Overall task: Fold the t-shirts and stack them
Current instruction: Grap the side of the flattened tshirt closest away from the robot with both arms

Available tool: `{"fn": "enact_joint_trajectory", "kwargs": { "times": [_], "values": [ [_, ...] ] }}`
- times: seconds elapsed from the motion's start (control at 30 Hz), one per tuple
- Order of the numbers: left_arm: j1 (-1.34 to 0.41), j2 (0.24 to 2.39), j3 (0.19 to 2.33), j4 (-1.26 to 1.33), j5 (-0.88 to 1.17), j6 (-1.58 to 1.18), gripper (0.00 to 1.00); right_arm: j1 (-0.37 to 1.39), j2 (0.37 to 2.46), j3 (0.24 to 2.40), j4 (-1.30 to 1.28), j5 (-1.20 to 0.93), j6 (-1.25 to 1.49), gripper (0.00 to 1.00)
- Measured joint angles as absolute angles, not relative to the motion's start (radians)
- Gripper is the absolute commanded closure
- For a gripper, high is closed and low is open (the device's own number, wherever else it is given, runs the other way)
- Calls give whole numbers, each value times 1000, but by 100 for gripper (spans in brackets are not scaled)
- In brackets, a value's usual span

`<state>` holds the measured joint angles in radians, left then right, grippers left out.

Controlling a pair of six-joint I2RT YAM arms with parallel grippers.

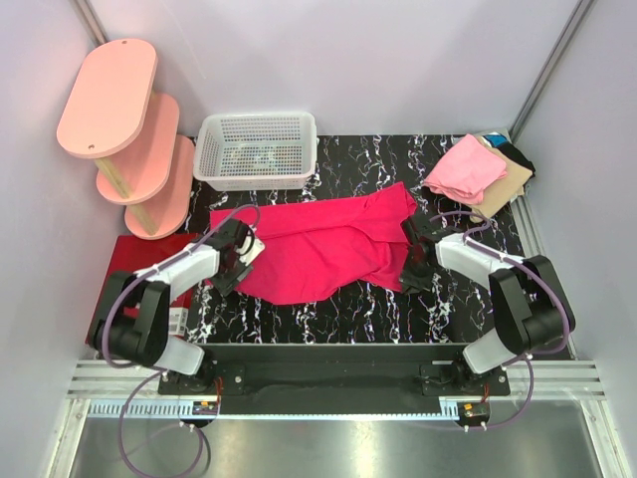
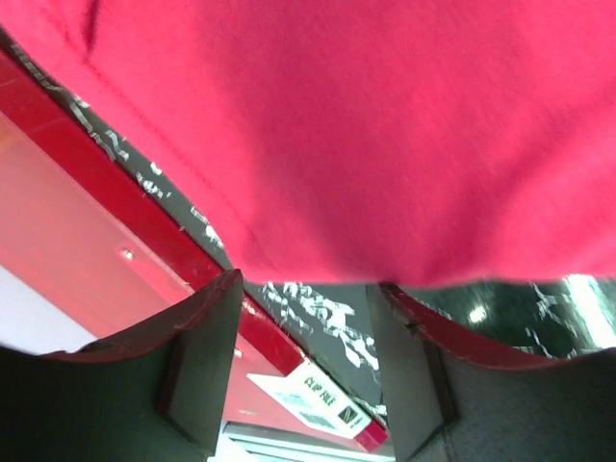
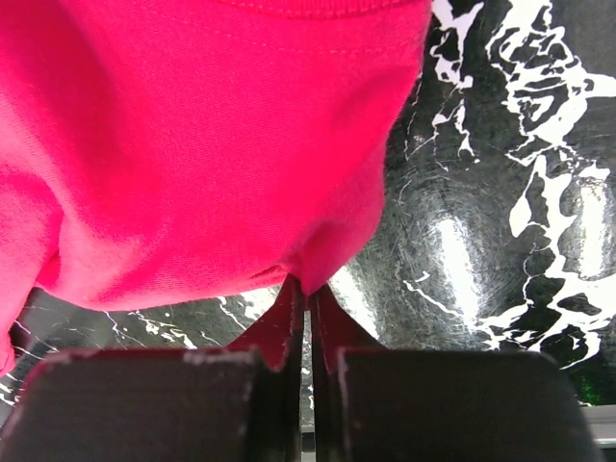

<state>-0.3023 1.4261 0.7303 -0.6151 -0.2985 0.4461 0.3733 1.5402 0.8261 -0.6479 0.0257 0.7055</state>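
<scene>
- A white mesh basket [image 1: 256, 181] is set at the upper centre of the counter [image 1: 348, 309].
- The magenta t-shirt [image 1: 328, 244] is spread mid-frame.
- The left tool [image 2: 308, 287] is held parted at its hem; the right tool [image 3: 308, 287] is clenched on its edge.

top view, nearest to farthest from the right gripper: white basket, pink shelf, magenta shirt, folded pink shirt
1. magenta shirt, centre, pinched between the fingers of the right gripper
2. folded pink shirt, far right corner
3. white basket, far side, left of centre
4. pink shelf, far left corner
</scene>
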Motion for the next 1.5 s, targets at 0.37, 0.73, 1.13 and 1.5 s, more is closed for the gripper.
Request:
{"fn": "enact_joint_trajectory", "kwargs": {
  "times": [0.37, 0.73, 1.13, 1.5],
  "values": [
    [-289, 1523, 752, -556, -306, 453, 100, 373, 1433, 824, -686, 20, 704, 100],
    [-278, 1406, 743, -624, -263, 453, 100, 373, 1297, 823, -789, -23, 704, 100],
    [-273, 1264, 773, -801, -231, 501, 100, 388, 1211, 865, -942, -97, 707, 100],
    [-140, 1757, 1103, -667, -286, 550, 28, 356, 1531, 1122, -855, -33, 693, 99]
  ]
}}
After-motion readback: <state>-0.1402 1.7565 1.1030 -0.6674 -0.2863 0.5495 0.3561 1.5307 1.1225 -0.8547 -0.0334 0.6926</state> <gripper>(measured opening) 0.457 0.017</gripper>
